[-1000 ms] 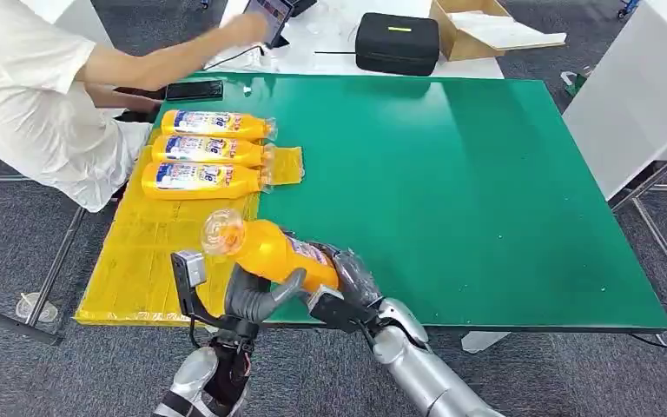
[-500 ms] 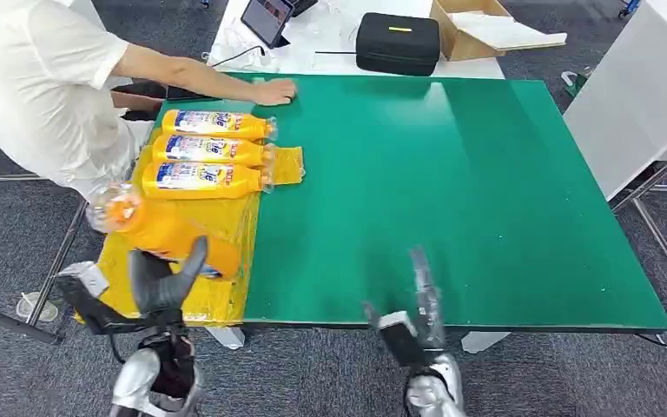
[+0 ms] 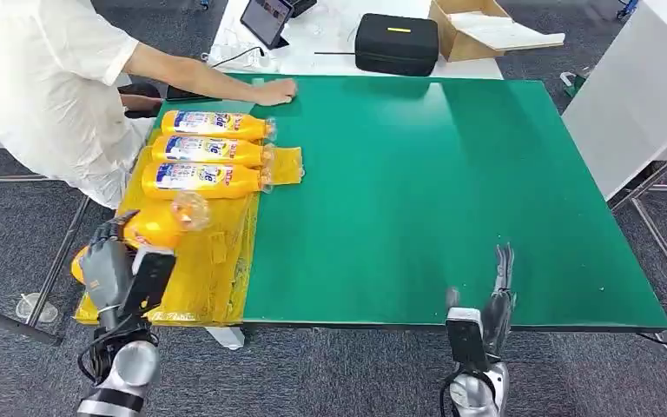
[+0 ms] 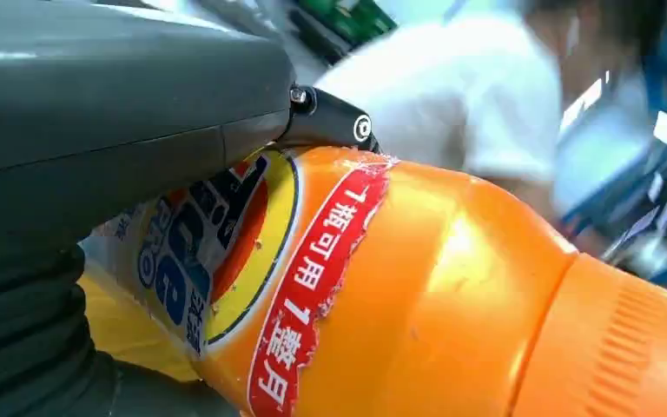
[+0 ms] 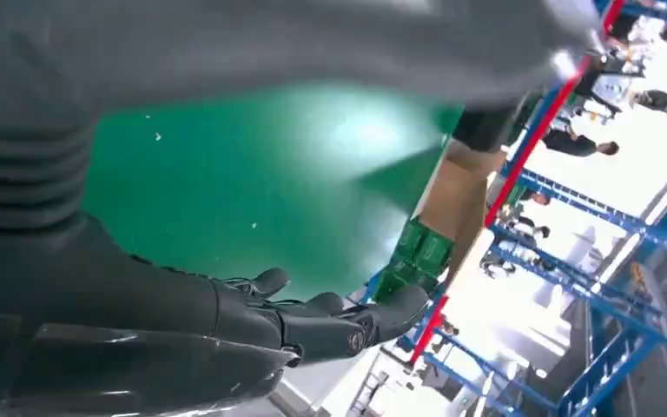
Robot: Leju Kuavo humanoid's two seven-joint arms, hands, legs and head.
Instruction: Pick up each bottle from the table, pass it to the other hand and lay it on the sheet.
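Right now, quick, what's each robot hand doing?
Left robot hand: holding an orange bottle over the yellow sheet.
Right robot hand: open, holding nothing, at the green table's near edge.

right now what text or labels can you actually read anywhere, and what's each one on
"1瓶可用1整月": red band of the label on the held bottle, gripped by the left hand, seen in the left wrist view.
Large blue letters on that same label: partly hidden by the hand, not readable.
Labels on the three bottles on the sheet: too small to read.
Tablet screen: too small to read.
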